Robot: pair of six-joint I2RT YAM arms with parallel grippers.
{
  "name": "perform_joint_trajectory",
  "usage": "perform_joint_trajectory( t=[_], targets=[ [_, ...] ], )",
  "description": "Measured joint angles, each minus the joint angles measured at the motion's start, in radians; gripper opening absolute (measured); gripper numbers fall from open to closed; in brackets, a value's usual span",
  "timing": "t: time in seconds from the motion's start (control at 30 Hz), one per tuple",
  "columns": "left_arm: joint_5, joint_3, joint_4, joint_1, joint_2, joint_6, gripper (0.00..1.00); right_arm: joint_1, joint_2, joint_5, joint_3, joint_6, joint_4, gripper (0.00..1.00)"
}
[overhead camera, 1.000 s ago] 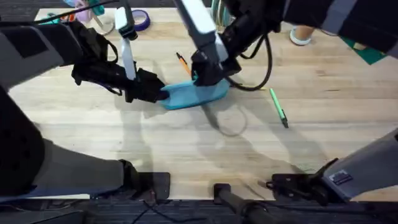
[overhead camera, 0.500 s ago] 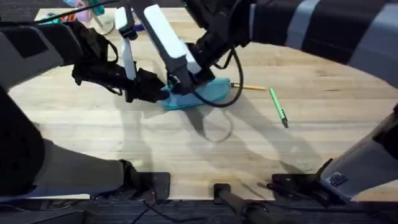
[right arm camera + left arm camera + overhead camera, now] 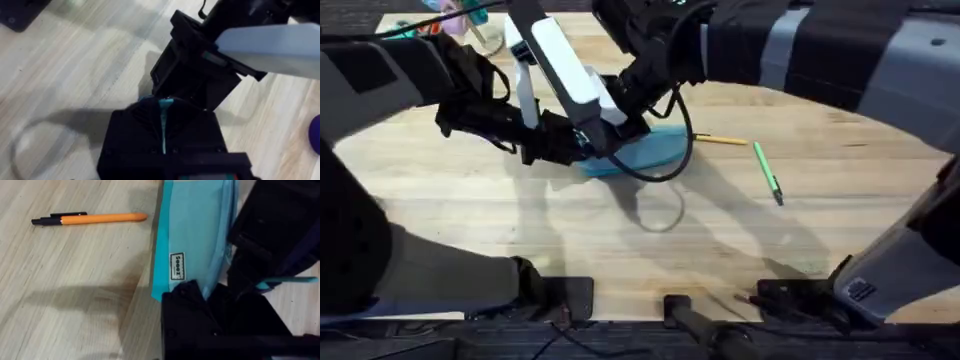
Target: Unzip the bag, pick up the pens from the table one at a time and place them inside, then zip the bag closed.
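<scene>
Where the two arms meet above the middle of the bench (image 3: 620, 240), the bag (image 3: 655, 150) is held up off the table, its near end clenched in the left hand (image 3: 575, 150). The right hand (image 3: 605, 135) sits on the bag just beside it; the right wrist view puts a thin teal strip (image 3: 164, 125) between its black fingers, clamped. From overhead a yellow pen (image 3: 720, 140) and a green pen (image 3: 767, 173) lie right of the bag. The left wrist view adds an orange pen (image 3: 90, 218) beside the bag.
</scene>
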Motion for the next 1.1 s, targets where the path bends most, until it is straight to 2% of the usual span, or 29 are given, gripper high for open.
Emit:
perform_joint_trajectory(
  t=[0.1,0.17,0.3,0.33,0.37,0.63,1.03,1.1],
  targets=[
    [0.000,0.000,-0.001,0.000,0.000,0.000,0.042,-0.001,0.000,0.000,0.001,0.018,-0.008,0.036],
    [0.002,0.000,0.002,0.000,0.000,0.000,0.042,-0.002,0.000,-0.004,0.002,0.028,-0.014,0.262],
    [0.003,0.000,0.007,-0.001,0.000,0.000,0.042,0.000,-0.007,-0.003,0.011,0.035,-0.042,0.850],
    [0.003,0.000,0.009,-0.001,0.000,0.000,0.042,0.001,-0.011,-0.001,0.011,0.035,-0.050,0.955],
    [0.003,0.000,0.010,-0.001,0.000,0.000,0.042,0.000,-0.018,0.000,0.011,0.035,-0.060,0.984],
    [0.003,0.000,0.013,-0.001,0.000,0.000,0.042,0.000,-0.068,0.000,0.013,0.037,-0.075,0.995],
    [0.003,0.000,0.014,-0.001,0.000,0.000,0.057,-0.024,-0.071,0.004,0.016,0.041,-0.082,0.996],
    [0.004,0.000,0.014,-0.001,0.000,0.003,0.385,-0.053,-0.072,0.004,0.016,0.052,-0.082,0.996]
  ],
)
